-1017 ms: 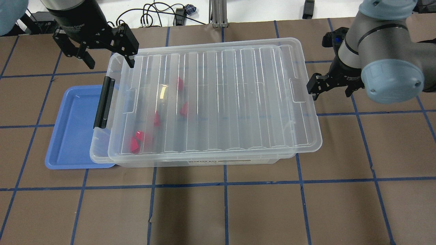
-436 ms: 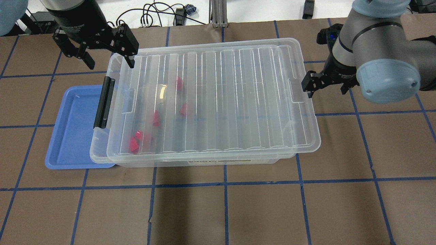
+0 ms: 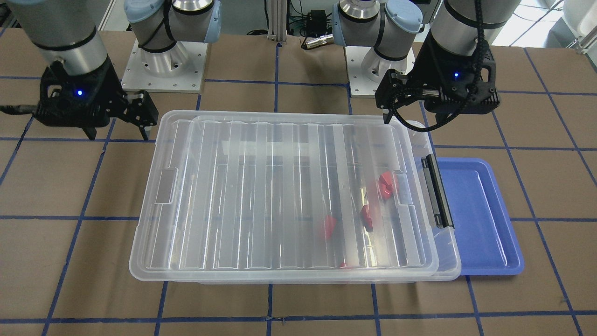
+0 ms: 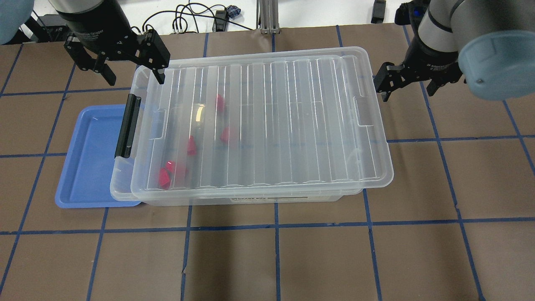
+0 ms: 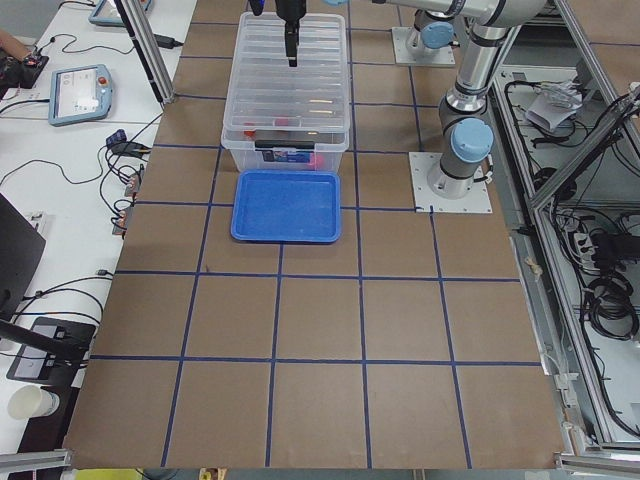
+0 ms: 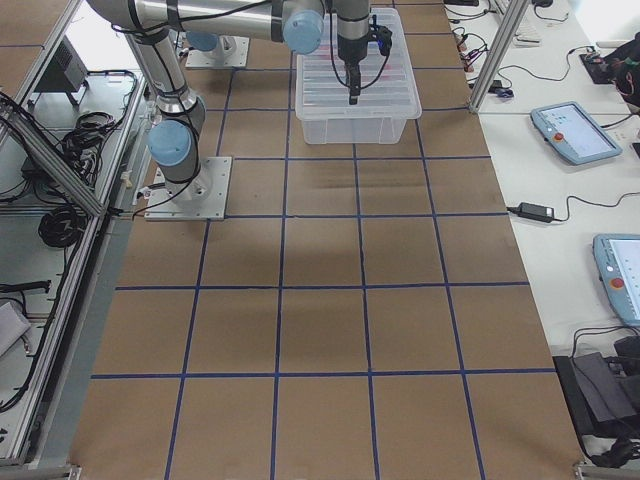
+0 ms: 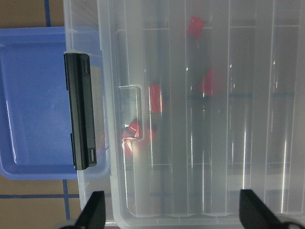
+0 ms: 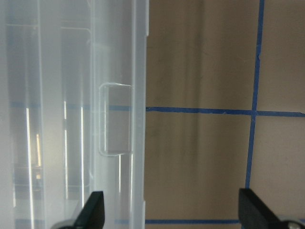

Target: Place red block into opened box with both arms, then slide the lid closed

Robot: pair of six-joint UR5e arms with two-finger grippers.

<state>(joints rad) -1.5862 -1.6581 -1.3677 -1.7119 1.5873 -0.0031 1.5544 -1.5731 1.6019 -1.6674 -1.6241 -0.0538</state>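
The box (image 4: pixel 118 189) has the lid (image 4: pixel 292 125) over nearly all of it, so I think only a small push is left. The left gripper (image 4: pixel 134 74) and right gripper (image 4: pixel 408 88) hang by its ends, jaws wide and empty. The red blocks (image 4: pixel 164 177) lie inside, near the latch (image 4: pixel 127 125).

The left arm (image 3: pixel 466 18) and right arm (image 3: pixel 60 32) are silver-grey with pale blue caps (image 3: pixel 403 14). The left tool (image 4: pixel 136 78) and right tool (image 4: pixel 408 94) are black with blue lights (image 3: pixel 456 74).
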